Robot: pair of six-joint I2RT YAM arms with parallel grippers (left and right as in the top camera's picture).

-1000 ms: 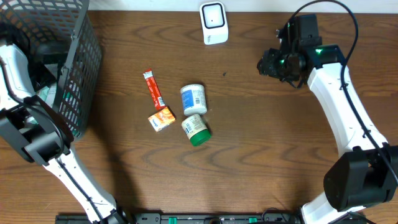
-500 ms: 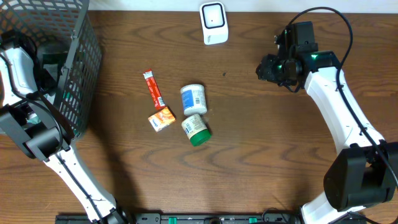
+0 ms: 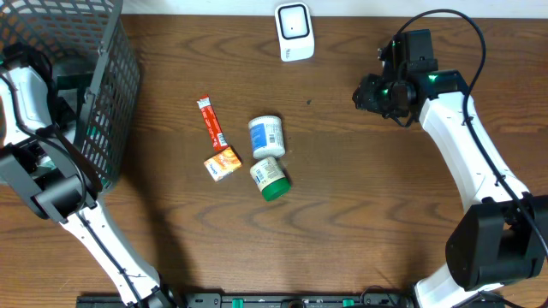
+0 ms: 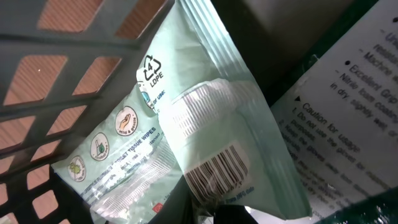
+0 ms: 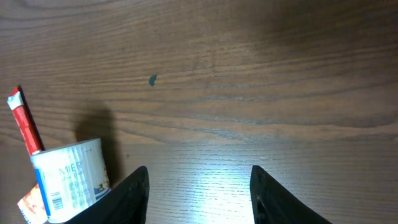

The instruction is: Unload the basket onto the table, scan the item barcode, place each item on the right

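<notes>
A pale green wipes packet (image 4: 205, 118) with a barcode (image 4: 214, 171) fills the left wrist view, inside the dark mesh basket (image 3: 107, 81). My left gripper (image 4: 205, 211) is shut on the packet's lower edge, just below the barcode. In the overhead view that gripper is hidden down in the basket. The white scanner (image 3: 294, 32) stands at the table's far edge. My right gripper (image 5: 199, 199) hovers open over bare wood, right of the loose items, holding nothing; the overhead view shows the right gripper (image 3: 375, 91) near the back right.
At the table's centre lie a red stick pack (image 3: 211, 124), an orange packet (image 3: 223, 162), a white tub (image 3: 266, 136) and a green-lidded jar (image 3: 271, 178). A printed box (image 4: 348, 93) lies beside the wipes in the basket.
My left gripper has closed on the wipes packet and its arm shifted slightly inside the basket. The right arm drifted a little lower.
</notes>
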